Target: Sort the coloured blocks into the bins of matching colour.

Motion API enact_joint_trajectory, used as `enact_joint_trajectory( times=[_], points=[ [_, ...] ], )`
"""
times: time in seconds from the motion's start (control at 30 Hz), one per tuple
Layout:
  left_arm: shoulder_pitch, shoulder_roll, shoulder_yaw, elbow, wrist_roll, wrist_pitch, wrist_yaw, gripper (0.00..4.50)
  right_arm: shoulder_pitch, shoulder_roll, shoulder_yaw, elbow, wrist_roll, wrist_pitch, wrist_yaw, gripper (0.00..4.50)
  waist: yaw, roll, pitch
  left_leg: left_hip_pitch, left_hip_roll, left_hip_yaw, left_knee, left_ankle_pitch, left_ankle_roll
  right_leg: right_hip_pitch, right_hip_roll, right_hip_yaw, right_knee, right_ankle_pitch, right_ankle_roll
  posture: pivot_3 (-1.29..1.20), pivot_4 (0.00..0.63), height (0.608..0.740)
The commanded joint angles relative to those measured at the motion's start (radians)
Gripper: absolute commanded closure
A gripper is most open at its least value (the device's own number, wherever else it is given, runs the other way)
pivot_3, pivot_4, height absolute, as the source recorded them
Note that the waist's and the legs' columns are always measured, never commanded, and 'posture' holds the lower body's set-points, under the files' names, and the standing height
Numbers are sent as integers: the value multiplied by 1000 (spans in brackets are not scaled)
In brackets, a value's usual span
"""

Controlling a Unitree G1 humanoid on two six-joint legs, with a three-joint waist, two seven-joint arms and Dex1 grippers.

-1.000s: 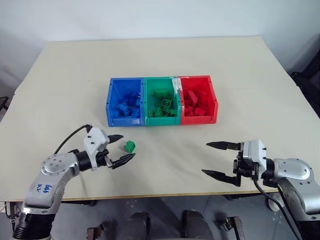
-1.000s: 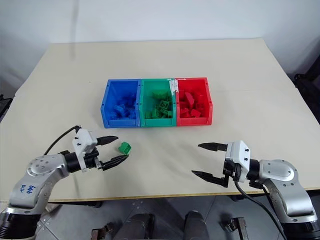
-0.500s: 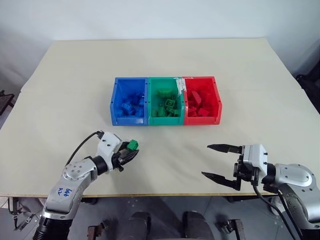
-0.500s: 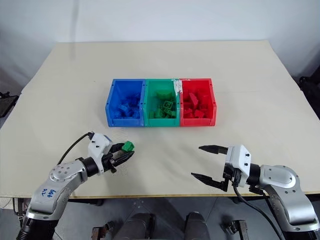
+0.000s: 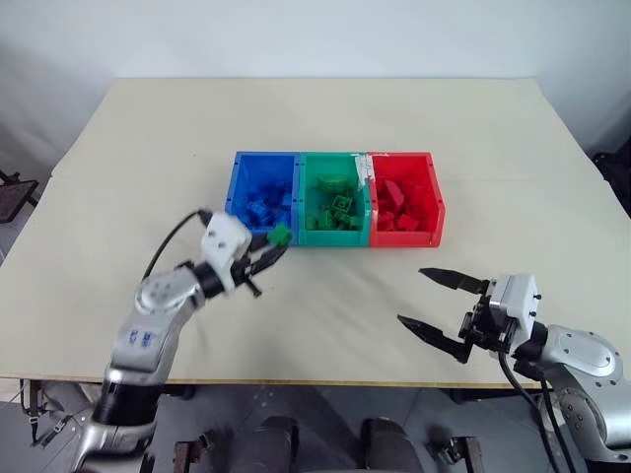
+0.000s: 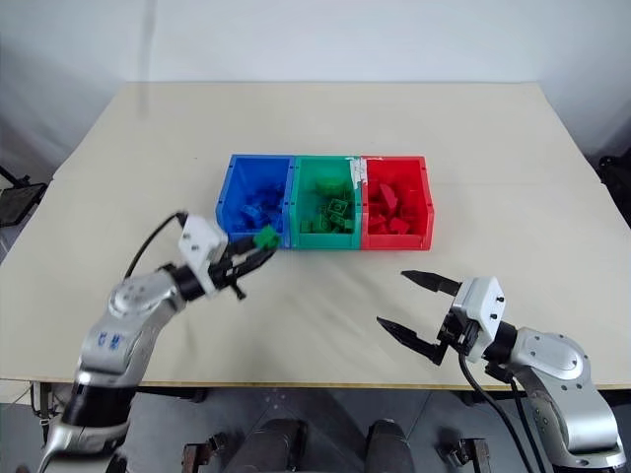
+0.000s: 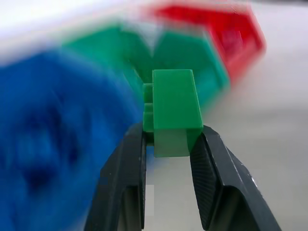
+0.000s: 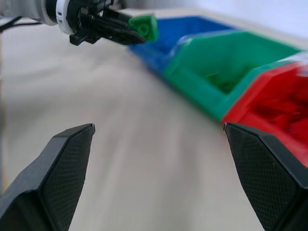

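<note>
Left wrist view: left gripper (image 7: 166, 144) jaws clamped on flat sides of small green studded plastic brick (image 7: 172, 108), held above counter (image 5: 325, 296) before green plastic bin (image 5: 333, 202); looks light, rigid, slick, so keep side pinch; right gripper (image 5: 441, 308) jaws wide, empty.

The left arm is extended forward and toward the right, its wrist raised above the bench, with a black cable looped off the forearm. The left tool (image 5: 274, 246) is held roughly level and its two black fingers (image 7: 126, 178) are clamped on a green block (image 7: 172, 111), which is pinched at its near end. The right arm is bent at the near right, and the right tool (image 5: 434, 307) is pointed left with its fingers spread wide, nothing being gripped between them.
</note>
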Motion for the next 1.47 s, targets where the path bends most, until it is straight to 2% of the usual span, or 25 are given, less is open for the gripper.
enact_joint_trajectory(
  times=[0.03, 0.2, 0.33, 0.53, 0.63, 0.7, 0.83, 0.97, 1.1, 1.27, 1.47],
  points=[
    [-143, -51, -61, 157, 48, -60, -20, 3594, 23, 27, -52, -54, 11, -2, -74, 0, -2, 0, 0, 0, 0, 0, 0, 0, 0, 0, 0, 0, 0, 0, 0, 0, 150, 740],
    [-414, -154, -140, 498, 140, -122, -25, 3594, 79, 60, -86, -118, 12, -4, -152, 0, -12, -1, 0, -1, 0, 1, -1, 0, 0, -1, 2, -1, 1, 0, 0, 0, 150, 740],
    [-498, -179, -133, 629, 165, -179, -25, 3594, 112, 70, -101, -153, 9, -5, -187, 0, -26, -1, 0, -1, 0, 2, -3, 0, 0, -1, 2, 0, 1, 0, 1, 0, 150, 740],
    [-465, -151, -109, 588, 159, -198, -44, 1631, 134, 70, -107, -164, 5, -16, -201, 0, -35, -1, 0, -1, 1, 1, -4, 0, 0, -2, 2, 0, 2, 0, 1, 0, 150, 740],
    [-428, -108, -96, 550, 155, -176, -54, 636, 119, 61, -107, -148, 9, -16, -194, 0, -37, -1, 0, -1, 1, 1, -4, 0, 0, -2, 2, 0, 2, 0, 1, 0, 150, 740],
    [-360, -53, -46, 461, 108, -170, -89, 65, 79, 48, -96, -114, 11, -14, -175, 0, -46, 0, 0, -1, 1, 1, -3, 0, 0, -2, 2, 0, 2, 0, 1, 0, 150, 740],
    [-262, 34, 17, 320, 21, -111, -184, 27, 35, 32, -80, -73, 13, -14, -137, 0, -41, 0, 0, 0, 2, 1, -4, 0, 0, -2, 3, 1, 2, 0, 0, 0, 150, 740],
    [-46, 233, 136, 223, -57, -177, -367, 27, -18, -26, -47, -2, 9, -20, -21, 0, -45, 0, 0, 0, 3, 1, -4, 0, 0, -2, 2, 2, 2, 0, 0, 0, 150, 740],
    [145, 351, 230, 157, -81, -180, -416, 27, -73, -87, -26, 85, -3, -43, 91, 0, -39, 0, 0, 0, 4, 0, -5, 0, 0, -2, 1, 1, 1, 0, 0, 0, 150, 740],
    [334, 395, 332, 112, -91, -245, -436, 27, -155, -116, -1, 186, -21, -75, 175, 0, -23, 0, 0, 0, 4, -2, -3, 0, 0, 0, 0, 0, -1, 0, 0, 0, 150, 740],
    [436, 384, 383, 64, -115, -246, -415, 27, -191, -109, 7, 230, -30, -89, 207, 0, -16, 0, 0, 0, 4, -1, -3, 0, 0, -1, 0, 0, -1, 0, 0, 0, 150, 740]
  ],
)
